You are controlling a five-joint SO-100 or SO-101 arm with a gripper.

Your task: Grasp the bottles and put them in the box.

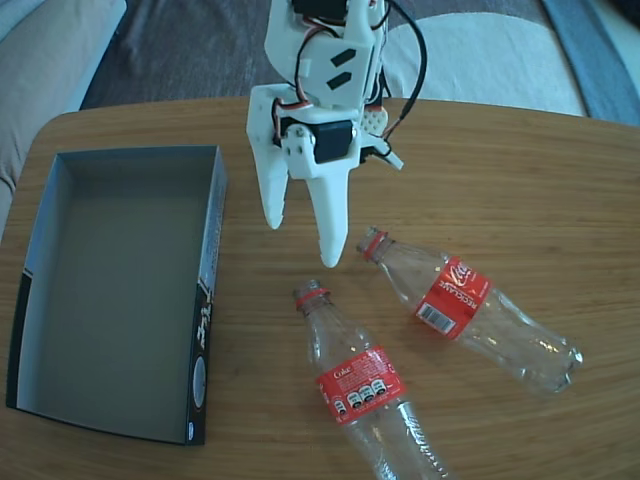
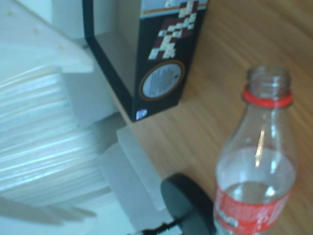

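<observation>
- At the left edge of the desk (image 1: 520, 190) in the fixed view sits the box (image 1: 60, 300), open side up, grey inside, nothing in it. Its black outer side with white print faces the bottles.
- The wrist view shows what the fixed view does not: the box's (image 2: 161, 73) outer end carries a checkered print and a round label with an orange ring, standing just beyond the blurred white body of the arm at the left.
- Next comes the gripper (image 1: 305, 245), white, hanging from the far edge of the desk down over its middle. Its two fingers are spread moderately apart, tips pointing down, with nothing between them; they stand between the box and the bottles.
- In front of the tips lies the nearer bottle (image 1: 360, 385), on its side, neck toward the gripper, base running off the near edge of the picture. It has a red ring at the neck and a red label; no cap shows on it.
- The wrist view shows one bottle (image 2: 257, 181) close up: an open mouth, a red ring, clear walls, a red label below.
- Furthest right lies the second bottle (image 1: 470, 305), also on its side, slanting toward the right edge of the desk. The two are apart, not touching.
</observation>
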